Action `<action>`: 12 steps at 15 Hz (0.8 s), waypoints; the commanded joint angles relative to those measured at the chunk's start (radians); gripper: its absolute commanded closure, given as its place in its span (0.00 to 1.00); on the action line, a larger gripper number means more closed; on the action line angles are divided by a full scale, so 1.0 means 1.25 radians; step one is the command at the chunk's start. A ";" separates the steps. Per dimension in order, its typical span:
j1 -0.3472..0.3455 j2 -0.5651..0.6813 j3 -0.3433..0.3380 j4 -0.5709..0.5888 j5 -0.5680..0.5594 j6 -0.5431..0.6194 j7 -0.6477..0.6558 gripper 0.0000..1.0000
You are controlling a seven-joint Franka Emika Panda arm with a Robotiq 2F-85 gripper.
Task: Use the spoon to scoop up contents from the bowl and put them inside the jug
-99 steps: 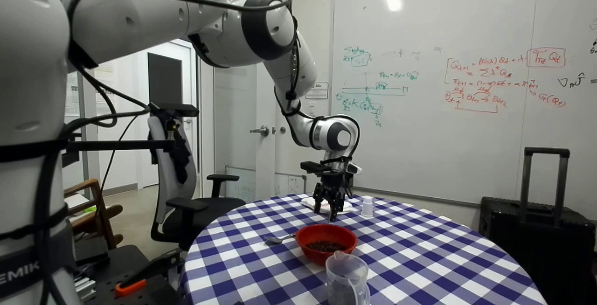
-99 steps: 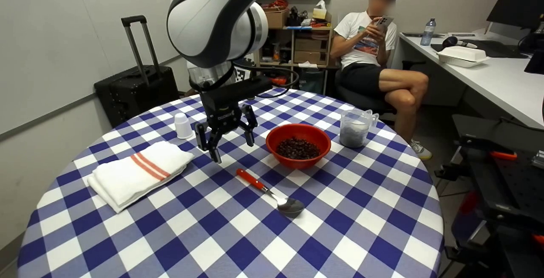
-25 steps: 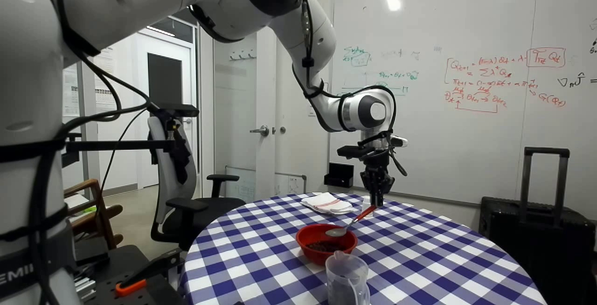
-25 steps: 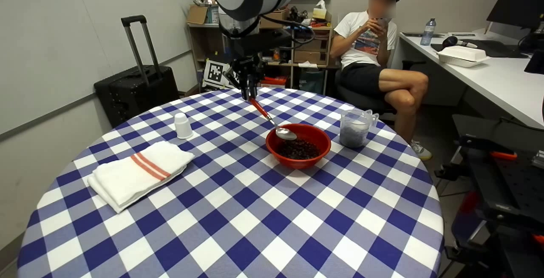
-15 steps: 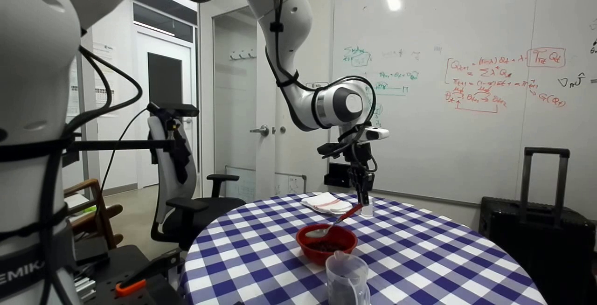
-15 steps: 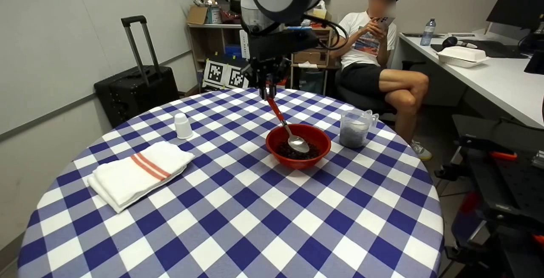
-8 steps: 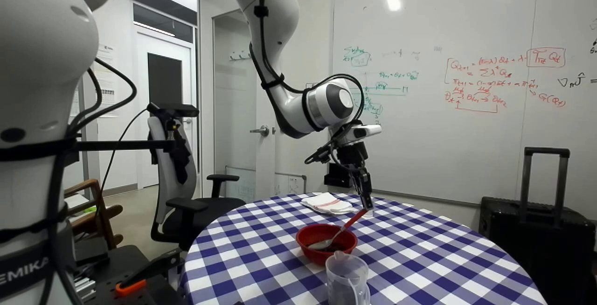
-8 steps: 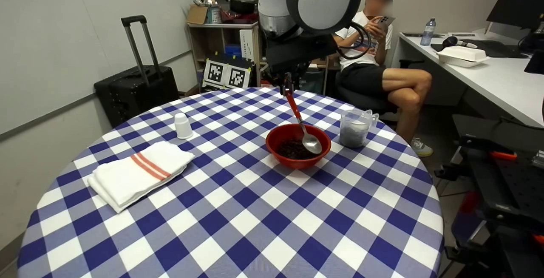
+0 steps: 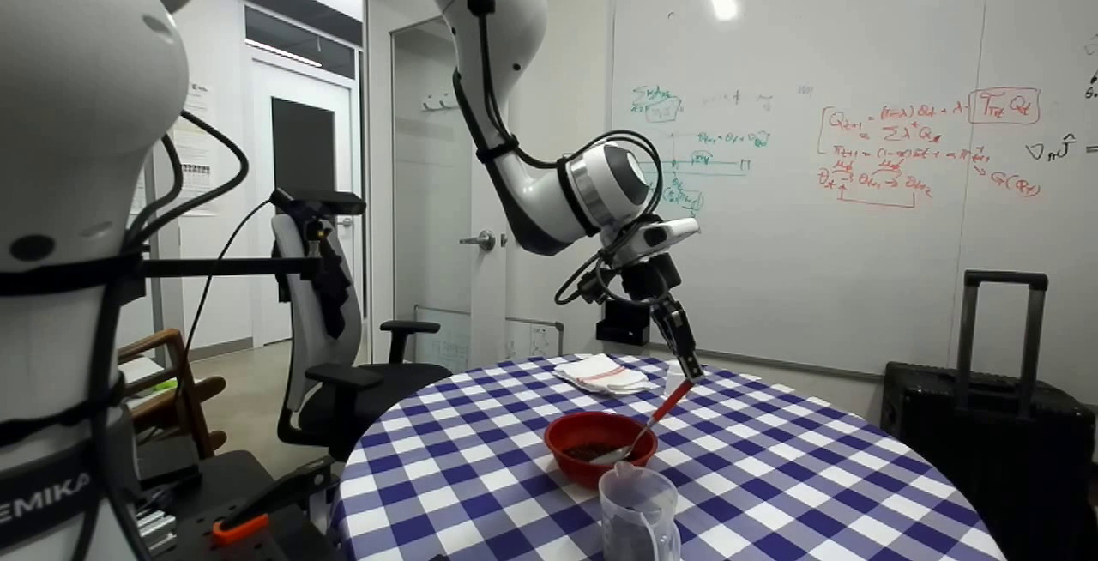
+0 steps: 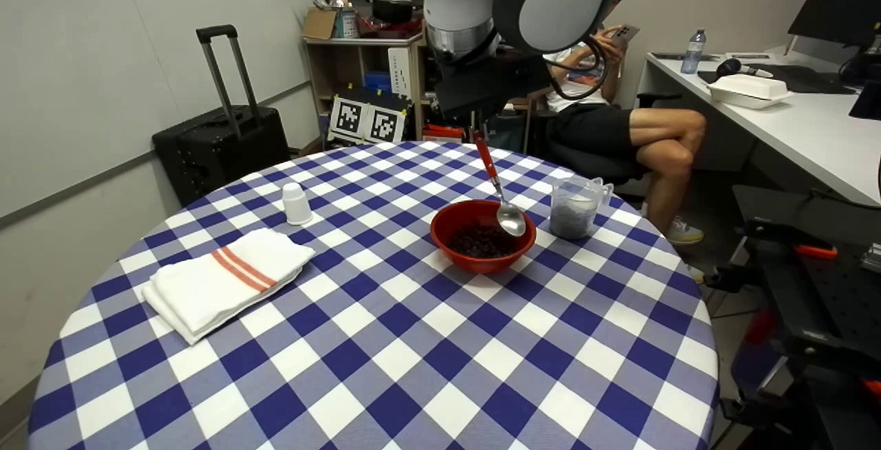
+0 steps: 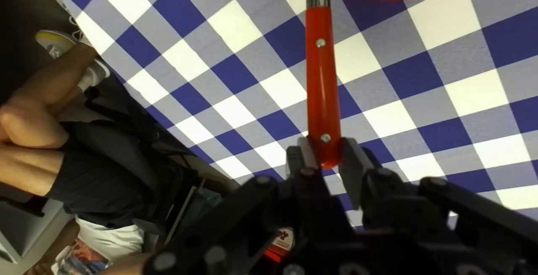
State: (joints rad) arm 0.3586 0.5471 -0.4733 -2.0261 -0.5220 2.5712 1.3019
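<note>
This looks like the scooping itself. The metal head of the spoon sits inside the red bowl, toward the side nearest the jug, which stands near the bowl but apart from it. No load shows on the head, and I cannot tell whether it touches the dark contents. To do this well, angle the tip into them, draw it through the bowl in 1 slow, shallow stroke, level the head, then lift above the rim before going to the jug. The pincer is closed on just the end of the red handle, its 2 pads at the sides, so drag could twist the spoon.

The arm is bent at the wrist: the pincer slants down and away from the bowl, tips outside and above its rim, while the handle slopes back down into it.
</note>
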 commanded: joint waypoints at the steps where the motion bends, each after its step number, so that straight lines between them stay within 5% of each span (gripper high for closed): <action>1: 0.003 -0.001 0.024 0.019 -0.061 -0.063 0.069 0.95; 12: -0.053 0.066 0.161 0.181 -0.173 -0.280 0.118 0.95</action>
State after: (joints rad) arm 0.3299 0.5763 -0.3170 -1.8900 -0.6977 2.2912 1.4334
